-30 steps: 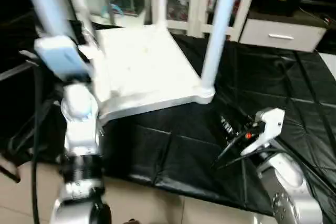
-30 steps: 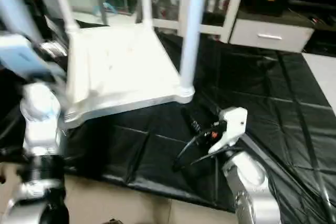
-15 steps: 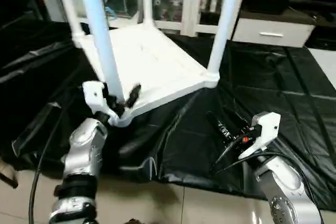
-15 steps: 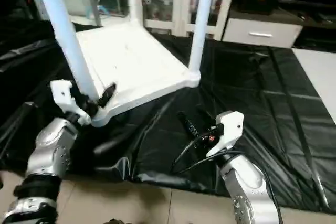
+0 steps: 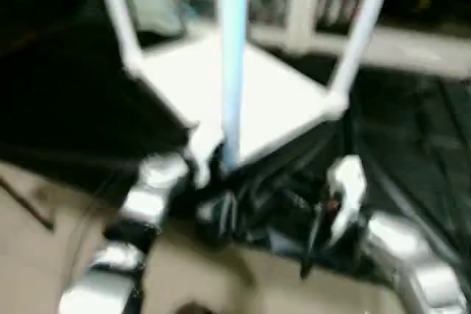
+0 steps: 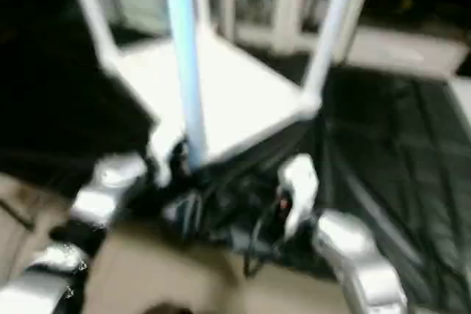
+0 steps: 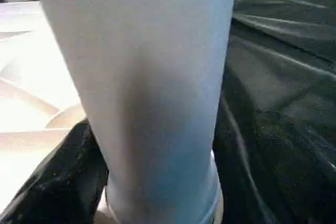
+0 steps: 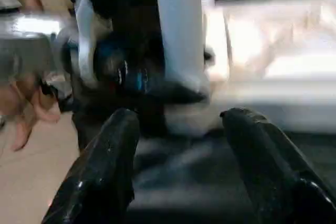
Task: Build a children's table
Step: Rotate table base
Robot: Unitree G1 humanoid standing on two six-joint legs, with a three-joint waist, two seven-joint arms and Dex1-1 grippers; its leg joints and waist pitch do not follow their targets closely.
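Note:
The children's table lies upside down on the black cover, its white tabletop (image 5: pixel 280 101) ribbed side up and its legs standing upright. My left gripper (image 5: pixel 213 163) is at the base of the near leg (image 5: pixel 232 71), one finger on each side, shut on it. In the left wrist view that leg (image 7: pixel 152 87) rises right in front, with the tabletop (image 7: pixel 26 114) beside it. My right gripper (image 8: pixel 178 150) is open and holds nothing. It sits low over the cover and points at the near leg (image 8: pixel 178 24) and the left gripper (image 8: pixel 121 72).
Three more legs (image 5: pixel 364 34) (image 5: pixel 118 20) stand at the other corners. The black cover (image 5: pixel 412 130) is bunched under the near corner, and beige floor (image 5: pixel 44 240) lies just in front. White cabinets (image 5: pixel 294 12) stand behind. What looks like a person's leg (image 8: pixel 23 114) is by the floor.
The head view has swung and blurred. My left gripper has come down to the near leg's base. The table's near corner now sits closer to my right gripper, with the cover more bunched.

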